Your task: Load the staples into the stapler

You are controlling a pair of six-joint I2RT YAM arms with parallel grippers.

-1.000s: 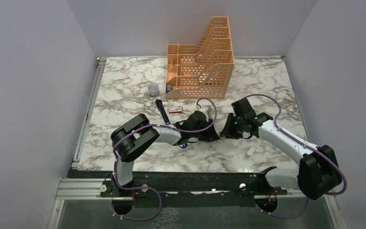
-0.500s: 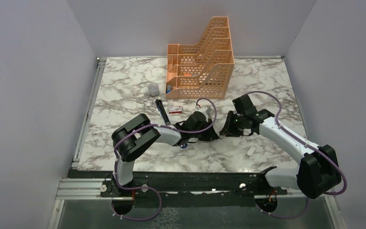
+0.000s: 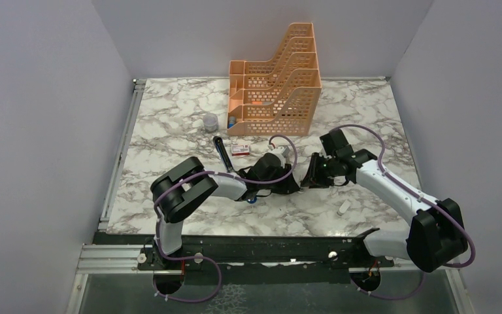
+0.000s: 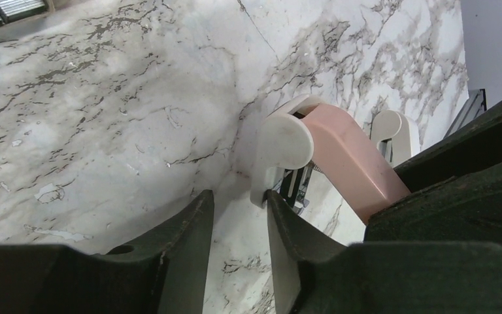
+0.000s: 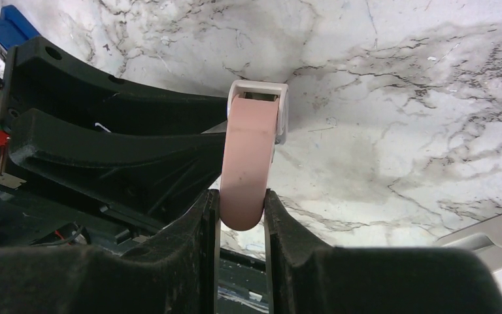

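— Right arm's wrist has edged toward the left gripper [image 4: 240, 199]. What's held?
— The right gripper [image 5: 240, 199] clamps a pink piece [image 5: 247, 150]. Left jaws stand apart, empty, at its white cap [image 4: 287, 140].
— And the stapler [image 3: 251, 199]?
— Black and blue, under the left wrist, long axis visible. The staples box [image 3: 240, 149] lies just beyond. The left arm is nearer both.

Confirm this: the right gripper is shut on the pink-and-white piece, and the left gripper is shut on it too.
Only the second half is wrong. The right gripper is shut on the pink-and-white piece, but the left gripper is open. The left wrist view shows the marble table between its fingers, with the piece's white end just beyond the fingertips.
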